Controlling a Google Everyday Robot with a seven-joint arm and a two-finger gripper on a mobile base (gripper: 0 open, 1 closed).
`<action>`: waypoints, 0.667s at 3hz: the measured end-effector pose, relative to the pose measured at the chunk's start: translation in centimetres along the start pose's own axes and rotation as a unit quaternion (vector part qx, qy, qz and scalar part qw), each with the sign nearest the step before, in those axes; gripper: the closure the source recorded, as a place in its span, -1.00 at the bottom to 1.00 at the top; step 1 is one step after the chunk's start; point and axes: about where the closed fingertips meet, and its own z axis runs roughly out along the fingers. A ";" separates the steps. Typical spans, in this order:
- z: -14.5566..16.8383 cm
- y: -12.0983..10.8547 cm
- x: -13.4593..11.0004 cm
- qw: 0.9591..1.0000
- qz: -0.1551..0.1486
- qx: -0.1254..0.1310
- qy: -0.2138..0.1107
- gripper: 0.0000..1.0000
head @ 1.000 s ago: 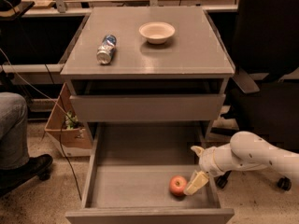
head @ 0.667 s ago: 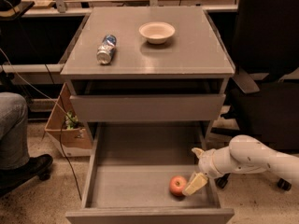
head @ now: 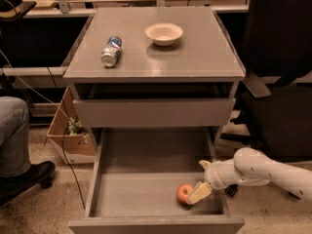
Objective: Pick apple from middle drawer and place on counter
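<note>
Dim workshop-type room, speckled floor, grey drawer cabinet in the middle, black office chair (head: 278, 82) on the right of the view and a cardboard box (head: 68, 133) on the left. Up on the counter (head: 204, 57): a cream bowl (head: 164, 33) and a silver-and-blue container (head: 111, 51) lying on its side, well apart. Compared with a second ago, some change: same spot for the apple (head: 184, 193), the gripper (head: 199, 181) lower and closer beside it, white forearm (head: 263, 169) lower too. Over to the apple: small, round, red-orange with a paler yellowish patch, sitting on the floor of the pulled-out middle drawer (head: 131, 194), near its front right corner. As for the arm: reaching in from the right over the drawer's side wall, roughly level, wrist dipped into the tray. Gripper spread open, one cream finger (head: 199, 193) down against the apple's right side, the other (head: 204, 164) pointing up and away, so nothing gripped. Upper drawer (head: 153, 112) above, shut.
</note>
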 end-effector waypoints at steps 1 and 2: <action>3.9 0.4 1.0 1.000 0.020 -0.018 -0.015 -1.00; 5.9 0.6 1.3 0.999 0.027 -0.023 -0.025 -1.00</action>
